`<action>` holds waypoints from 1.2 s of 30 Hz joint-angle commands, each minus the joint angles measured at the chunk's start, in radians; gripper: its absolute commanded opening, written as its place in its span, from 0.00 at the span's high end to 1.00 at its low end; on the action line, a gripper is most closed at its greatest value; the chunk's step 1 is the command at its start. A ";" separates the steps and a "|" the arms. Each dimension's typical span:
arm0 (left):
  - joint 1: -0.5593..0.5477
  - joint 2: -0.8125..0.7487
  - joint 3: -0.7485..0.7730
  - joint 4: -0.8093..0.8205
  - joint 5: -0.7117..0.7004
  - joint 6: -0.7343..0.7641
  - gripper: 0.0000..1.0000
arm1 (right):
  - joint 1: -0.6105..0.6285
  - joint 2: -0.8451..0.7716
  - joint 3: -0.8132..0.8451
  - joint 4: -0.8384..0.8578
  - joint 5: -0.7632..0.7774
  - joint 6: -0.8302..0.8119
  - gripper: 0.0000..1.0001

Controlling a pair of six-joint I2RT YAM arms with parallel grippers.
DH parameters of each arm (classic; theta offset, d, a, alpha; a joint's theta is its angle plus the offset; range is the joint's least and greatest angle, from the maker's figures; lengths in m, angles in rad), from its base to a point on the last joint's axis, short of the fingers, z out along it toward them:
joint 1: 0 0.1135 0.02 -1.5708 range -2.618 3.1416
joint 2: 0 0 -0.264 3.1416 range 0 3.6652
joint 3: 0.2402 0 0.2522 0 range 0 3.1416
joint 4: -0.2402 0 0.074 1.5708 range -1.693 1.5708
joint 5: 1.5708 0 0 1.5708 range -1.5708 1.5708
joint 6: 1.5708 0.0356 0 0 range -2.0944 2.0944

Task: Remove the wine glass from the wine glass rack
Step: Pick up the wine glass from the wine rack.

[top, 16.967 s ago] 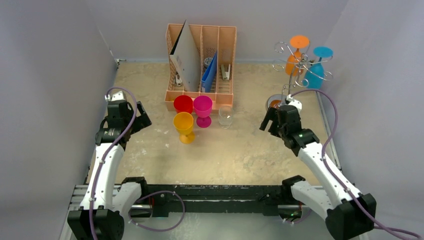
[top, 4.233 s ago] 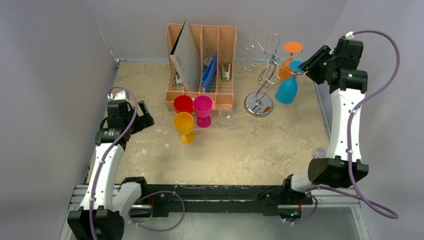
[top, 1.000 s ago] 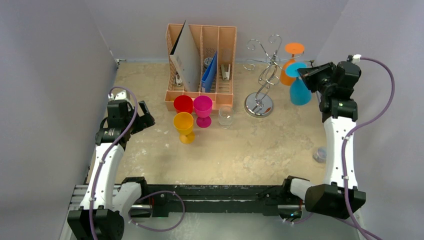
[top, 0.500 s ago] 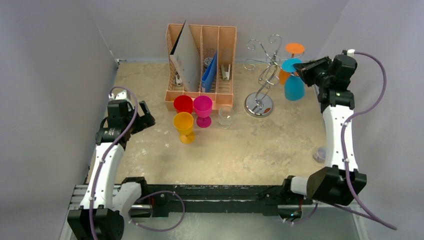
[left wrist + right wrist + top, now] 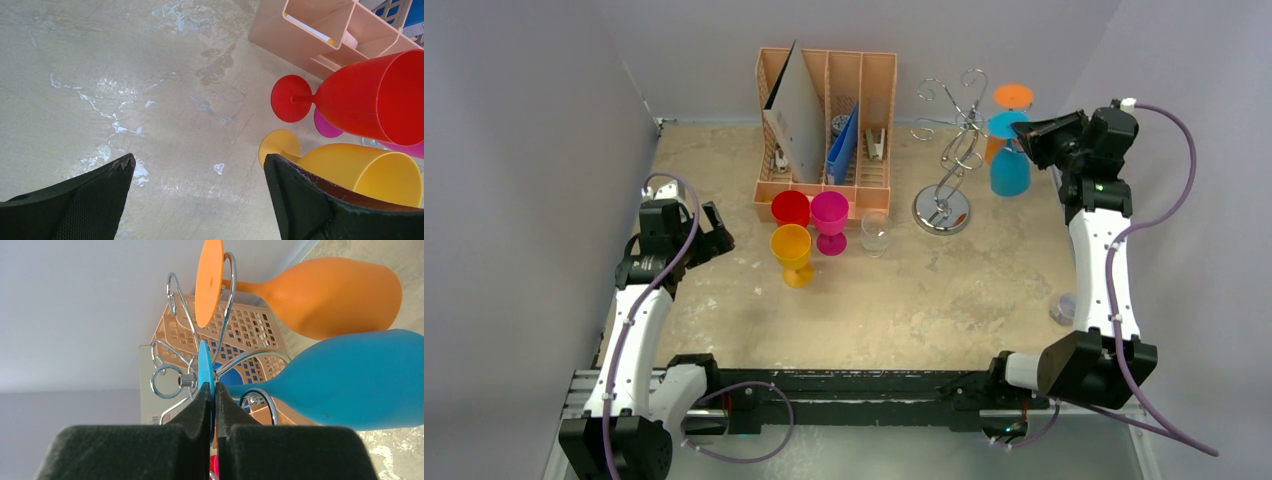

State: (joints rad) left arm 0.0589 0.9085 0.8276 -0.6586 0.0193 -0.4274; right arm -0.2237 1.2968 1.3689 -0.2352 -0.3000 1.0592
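Note:
The blue wine glass (image 5: 1010, 172) hangs upside down just right of the silver wine glass rack (image 5: 951, 160). My right gripper (image 5: 1029, 135) is shut on its flat foot disc. In the right wrist view the fingertips (image 5: 211, 392) pinch the blue disc (image 5: 205, 365) edge-on, and the blue bowl (image 5: 350, 380) points right. A curled rack wire (image 5: 252, 357) arcs close over the stem; I cannot tell whether they touch. An orange wine glass (image 5: 999, 140) hangs on the rack behind. My left gripper (image 5: 709, 235) stands open over bare table, far left.
A peach slotted organiser (image 5: 826, 130) stands at the back. Red (image 5: 790, 208), pink (image 5: 829, 215) and yellow (image 5: 791, 250) goblets and a clear tumbler (image 5: 875, 231) stand before it. The yellow goblet (image 5: 360, 170) stands beside my left gripper (image 5: 200, 165). A small clear object (image 5: 1062, 308) sits at the right edge.
My right gripper has shifted slightly left and up with the blue glass, bringing it nearer the rack's arms. The rack, orange glass and left arm have not moved.

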 commanded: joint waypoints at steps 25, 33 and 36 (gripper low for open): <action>0.008 -0.008 0.018 0.034 0.007 0.012 0.00 | 0.000 -0.104 0.067 -0.060 0.272 -0.064 1.00; 0.009 0.008 0.021 0.049 0.007 0.015 0.00 | 0.000 -0.198 0.064 -0.133 0.297 -0.157 1.00; 0.009 0.026 0.025 0.054 0.046 0.014 0.01 | 0.001 -0.240 0.051 -0.150 0.297 -0.206 1.00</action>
State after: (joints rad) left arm 0.0589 0.9165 0.8276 -0.6468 0.0223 -0.4267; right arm -0.2230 1.1225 1.4055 -0.3695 -0.0368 0.9382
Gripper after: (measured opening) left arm 0.996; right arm 0.012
